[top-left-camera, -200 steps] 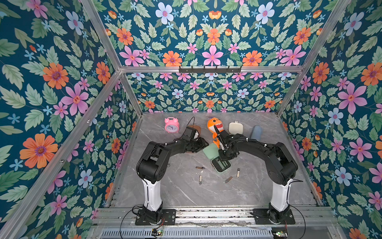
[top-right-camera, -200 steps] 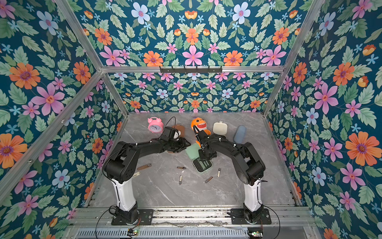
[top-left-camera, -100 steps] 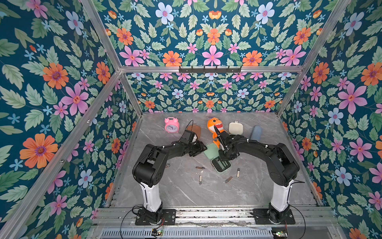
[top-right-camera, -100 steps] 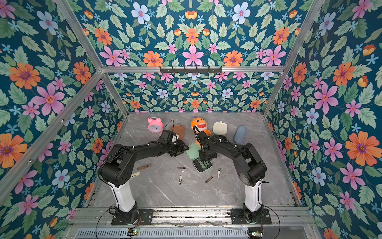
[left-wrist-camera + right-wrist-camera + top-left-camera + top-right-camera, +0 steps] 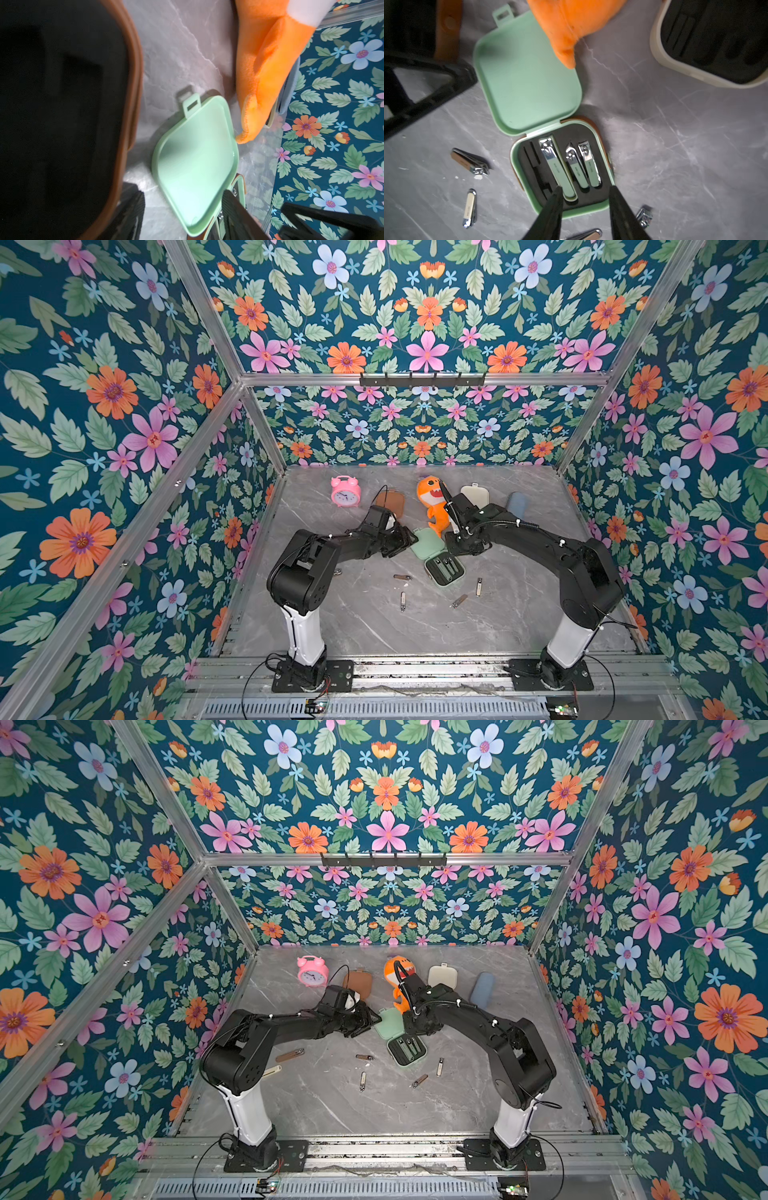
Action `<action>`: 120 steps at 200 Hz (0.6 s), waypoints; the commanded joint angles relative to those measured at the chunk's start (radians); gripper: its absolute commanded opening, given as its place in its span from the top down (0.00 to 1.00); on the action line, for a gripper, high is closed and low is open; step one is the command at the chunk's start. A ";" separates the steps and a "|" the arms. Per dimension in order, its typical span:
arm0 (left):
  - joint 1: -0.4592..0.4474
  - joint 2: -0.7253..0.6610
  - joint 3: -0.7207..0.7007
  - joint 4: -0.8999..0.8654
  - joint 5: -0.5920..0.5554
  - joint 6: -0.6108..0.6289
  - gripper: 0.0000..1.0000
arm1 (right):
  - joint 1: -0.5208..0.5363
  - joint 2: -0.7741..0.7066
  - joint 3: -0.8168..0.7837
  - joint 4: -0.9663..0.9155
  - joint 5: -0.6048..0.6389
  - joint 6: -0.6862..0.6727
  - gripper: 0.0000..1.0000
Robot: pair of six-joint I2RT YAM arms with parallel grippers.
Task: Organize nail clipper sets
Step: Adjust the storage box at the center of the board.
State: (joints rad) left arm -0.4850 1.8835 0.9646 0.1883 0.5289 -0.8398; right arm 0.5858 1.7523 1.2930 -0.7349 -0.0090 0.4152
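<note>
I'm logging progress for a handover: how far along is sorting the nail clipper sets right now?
Done: three green clippers sit in the insert of the mint case, though its slim slots look empty. In hand: nothing; the right hand hangs open over that case. Still to do: the brown case and cream case show bare inserts, and a brown clipper, a cream clipper and others lie loose on the table.

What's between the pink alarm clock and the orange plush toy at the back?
A brown rounded-square case sits between the pink alarm clock and orange plush toy, visible in both top views.
</note>
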 commanded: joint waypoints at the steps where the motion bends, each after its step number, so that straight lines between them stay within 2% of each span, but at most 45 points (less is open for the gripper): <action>1: 0.000 0.024 -0.013 -0.018 -0.022 -0.002 0.37 | -0.015 -0.033 -0.064 0.023 -0.042 0.033 0.53; 53: 0.002 0.058 -0.061 0.107 0.013 0.006 0.37 | -0.053 -0.084 -0.213 0.085 -0.092 0.088 0.52; 88: 0.002 0.040 -0.102 0.138 0.020 0.009 0.39 | -0.076 -0.085 -0.226 0.116 -0.133 0.079 0.61; 120: 0.002 -0.025 -0.116 0.097 -0.003 0.029 0.39 | -0.085 -0.061 -0.189 0.103 -0.128 0.057 0.70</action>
State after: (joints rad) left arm -0.4843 1.8870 0.8574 0.4213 0.5728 -0.8352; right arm 0.5068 1.6752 1.0805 -0.6388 -0.1284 0.4774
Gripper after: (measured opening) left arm 0.606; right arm 0.336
